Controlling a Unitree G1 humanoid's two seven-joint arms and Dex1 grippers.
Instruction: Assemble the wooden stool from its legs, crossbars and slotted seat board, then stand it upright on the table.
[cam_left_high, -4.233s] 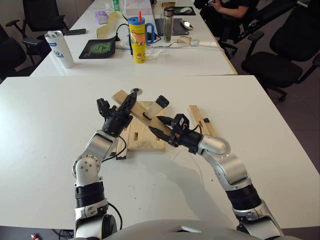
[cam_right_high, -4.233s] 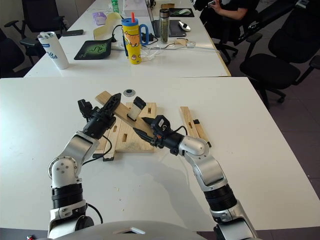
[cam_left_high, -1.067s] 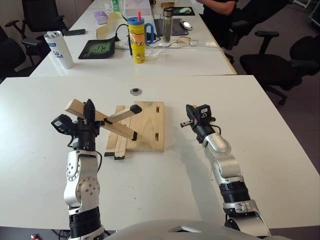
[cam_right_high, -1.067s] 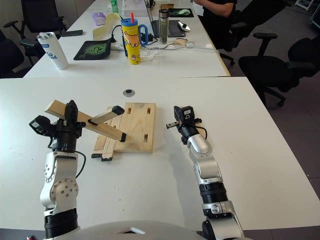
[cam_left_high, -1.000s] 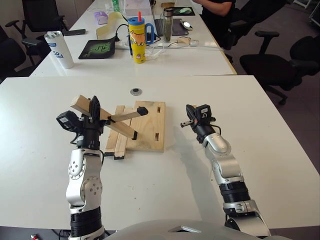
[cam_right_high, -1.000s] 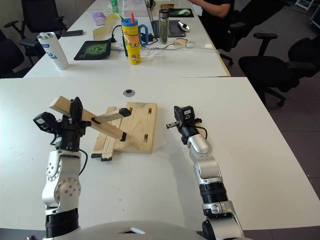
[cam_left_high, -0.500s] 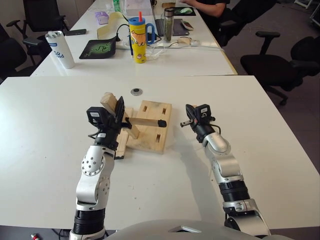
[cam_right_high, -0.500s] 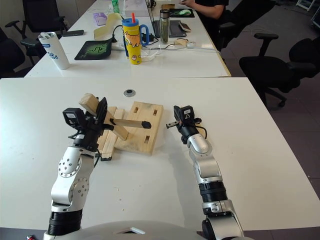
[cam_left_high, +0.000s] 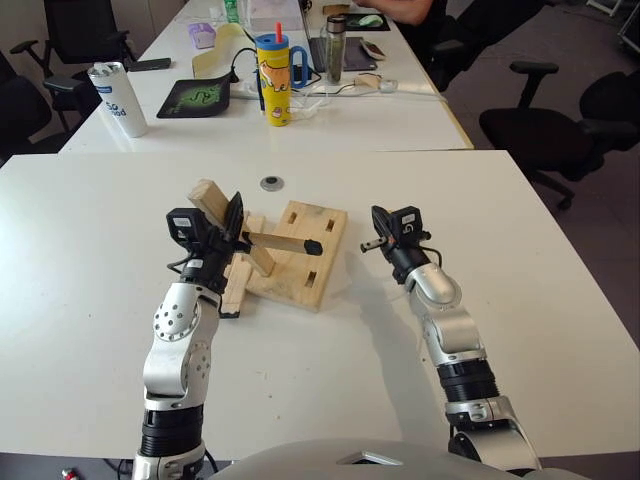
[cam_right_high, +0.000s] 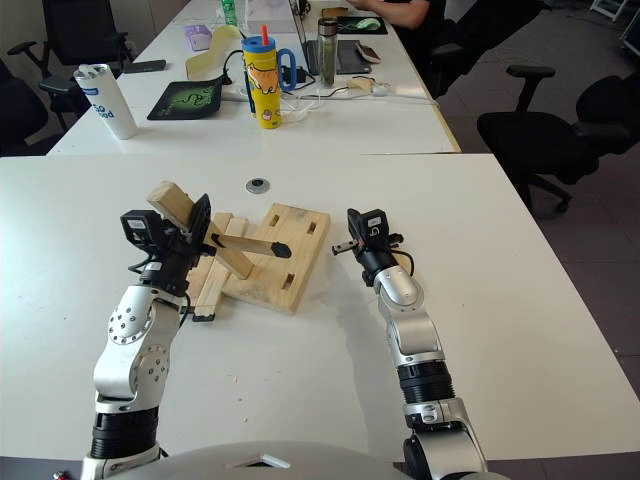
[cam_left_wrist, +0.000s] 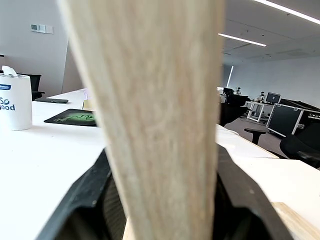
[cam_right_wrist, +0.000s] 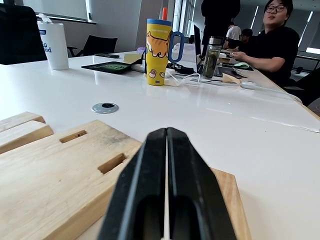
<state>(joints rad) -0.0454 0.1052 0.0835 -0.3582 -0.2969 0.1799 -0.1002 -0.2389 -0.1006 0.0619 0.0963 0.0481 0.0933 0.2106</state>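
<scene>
The assembly looks to be at an early stage. The slotted seat board (cam_left_high: 295, 285) lies flat on the white table (cam_left_high: 90, 240) at the centre of the left eye view, skewed, and the slots that show are empty. Loose wooden pieces (cam_left_high: 233, 293) lie against its left edge, just left of centre. The left gripper (cam_left_high: 230, 232) is clamped on a thick leg (cam_left_high: 207, 197), held tilted above those pieces. A thinner crossbar (cam_left_high: 280, 241) with a dark end sticks out from the leg over the board; the two seem already joined, and the leg already fitted into the seat. Fitting the other legs into the seat, adding the remaining bars and standing the stool up all appear to be left.

The right gripper (cam_left_high: 376, 241) hovers right of centre, just beside the board's right edge.

The right wrist view settles what the eye views leave small: the fingers (cam_right_wrist: 150, 165) are pressed together with nothing between them, and two slots show empty up close. The left wrist view has the leg running up mid-frame between dark fingers (cam_left_wrist: 85, 200). The crossbar shows in the eye views.
</scene>
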